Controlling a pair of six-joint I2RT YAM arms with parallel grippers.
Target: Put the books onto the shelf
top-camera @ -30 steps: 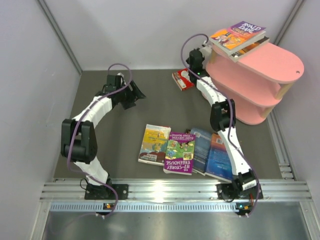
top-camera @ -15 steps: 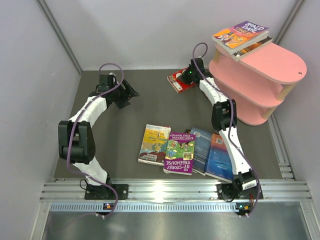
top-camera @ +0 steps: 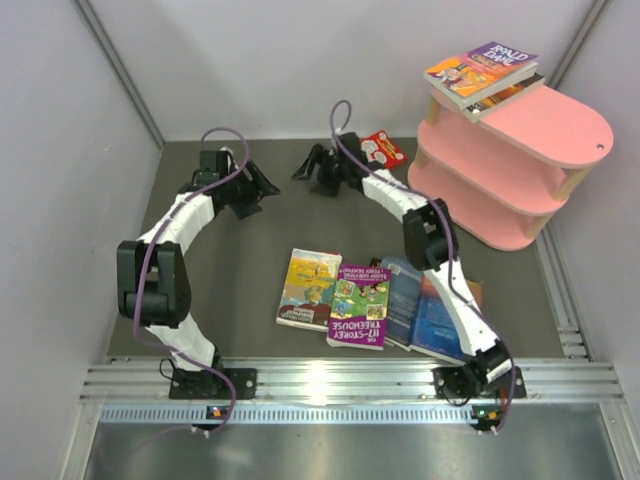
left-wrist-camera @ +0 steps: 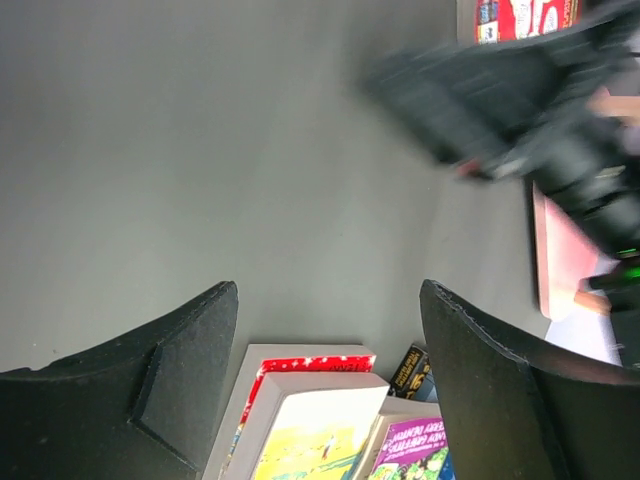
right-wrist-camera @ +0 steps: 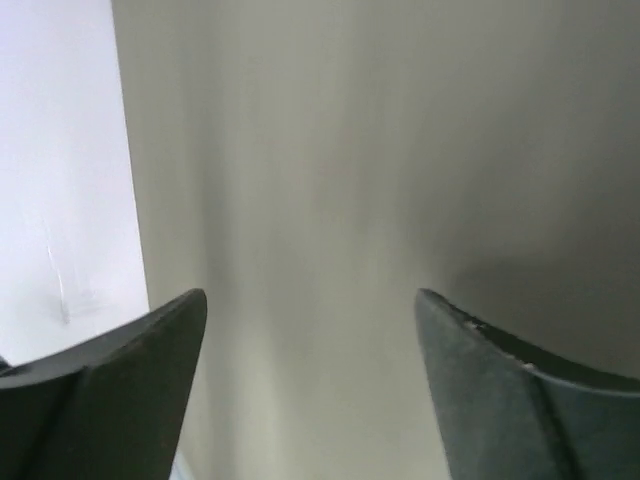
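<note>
Seen from above, a dark grey counter sits between pale walls, with two robot arms mounted at its near edge. A pink shelf with three oval tiers stands at the far right corner.

On the shelf's top tier, at its left end, lies a purple Roald Dahl book. It rests on a second book whose orange edge shows beneath it. A red book lies flat on the counter just left of the shelf, near the back wall.

More books lie in a row on the counter near the front. From left to right they are a yellow book on top of a red one, a purple Treehouse book and two blue books. The right arm passes over the blue pair.

The left arm reaches up the left side of the counter. Its left hand is near the back, with its fingers spread apart and nothing between them. Its wrist camera looks across bare counter towards the yellow book.

The right arm stretches to the back centre. Its right hand points left, close to the left hand but not touching it, with the red book just behind its wrist. Its wrist camera shows the two fingers wide apart and empty, over bare counter beside the white wall.
</note>
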